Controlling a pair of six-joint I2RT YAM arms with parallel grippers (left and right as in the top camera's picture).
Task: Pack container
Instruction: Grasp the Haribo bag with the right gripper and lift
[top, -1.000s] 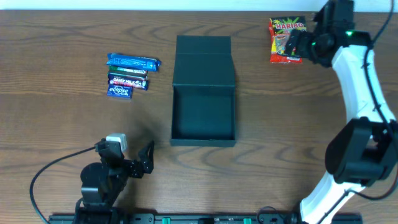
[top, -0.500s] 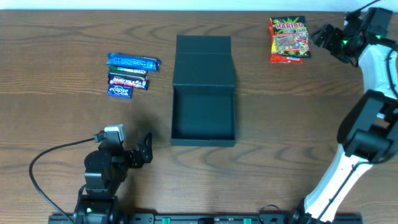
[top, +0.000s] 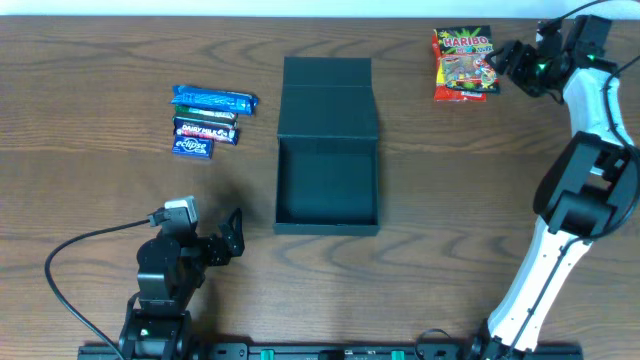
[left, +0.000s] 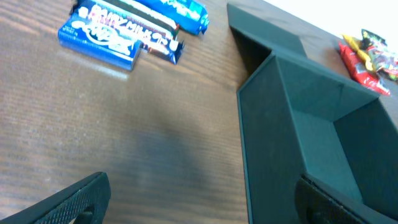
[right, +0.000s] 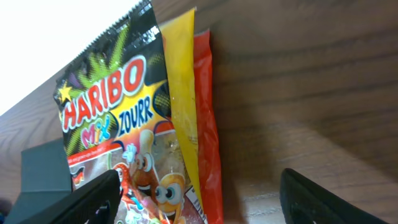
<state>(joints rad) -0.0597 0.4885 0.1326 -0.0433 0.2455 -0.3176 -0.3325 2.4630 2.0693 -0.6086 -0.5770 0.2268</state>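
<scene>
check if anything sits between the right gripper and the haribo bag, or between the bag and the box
Nothing visible. The right gripper is right beside the Haribo bag, jaws apart, no object between. From bag to the open container there is only bare table; the other snacks lie left of it.

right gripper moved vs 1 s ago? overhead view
Yes. The right gripper has shifted rightward: it overlapped the right edge of the Haribo bag before, and now sits right at that edge, jaws open. The bag itself has not moved.
</scene>
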